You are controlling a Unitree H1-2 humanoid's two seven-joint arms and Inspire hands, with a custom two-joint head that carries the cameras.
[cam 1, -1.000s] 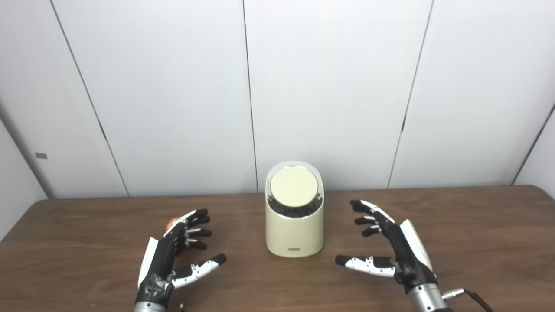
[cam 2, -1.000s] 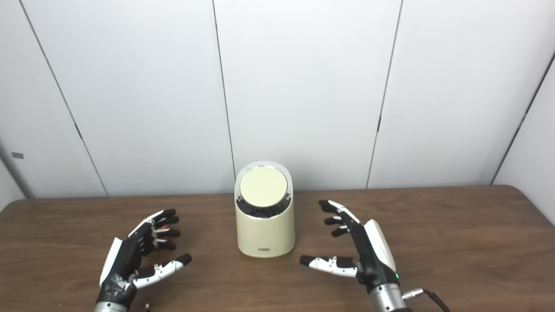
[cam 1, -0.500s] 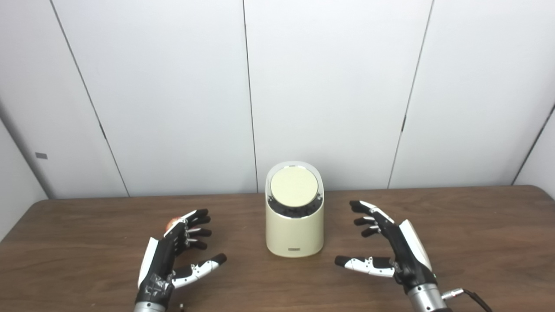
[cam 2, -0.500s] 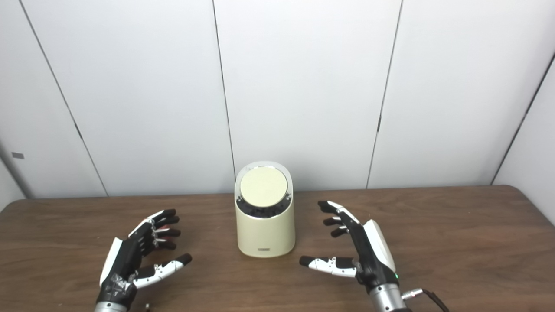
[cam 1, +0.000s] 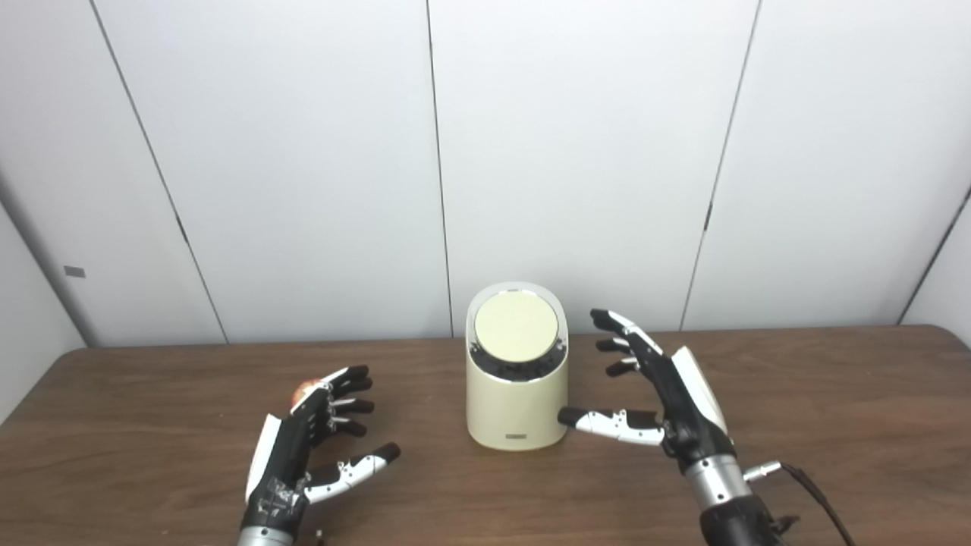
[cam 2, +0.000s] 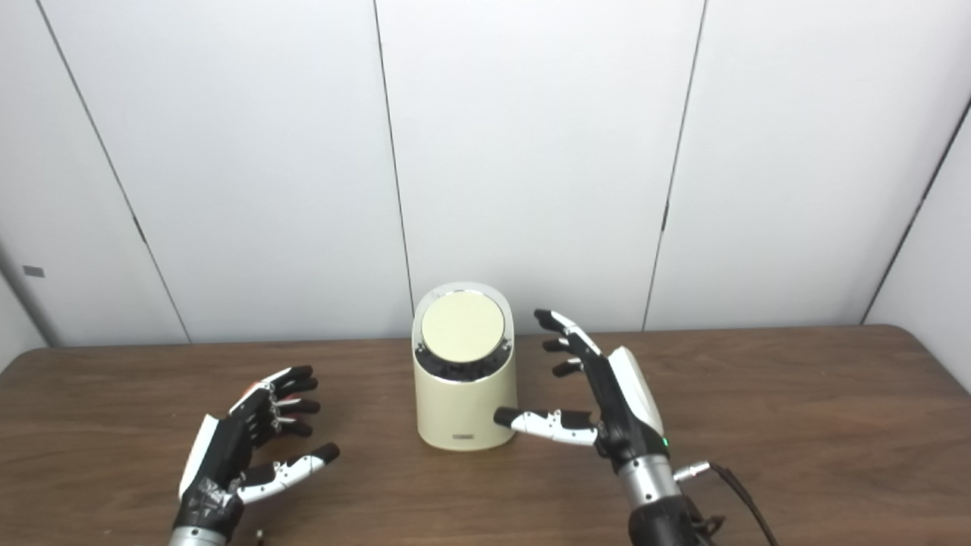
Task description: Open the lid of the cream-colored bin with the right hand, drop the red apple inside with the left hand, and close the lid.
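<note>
The cream-colored bin stands at the middle of the brown table, its round lid shut and tilted toward me. My right hand is open just right of the bin, thumb tip at the bin's lower right side; I cannot tell if it touches. My left hand is open, low over the table left of the bin. The red apple shows only as a small red patch behind the left hand's fingers; the hand hides the rest. It also shows in the right eye view.
The table runs to a white panelled wall behind the bin. A cable trails from my right wrist. A small dark speck lies by my left wrist near the front edge.
My right hand has lifted and moved left and forward, from apart above the table to close beside the bin. The left hand, apple and bin stay where they were.
</note>
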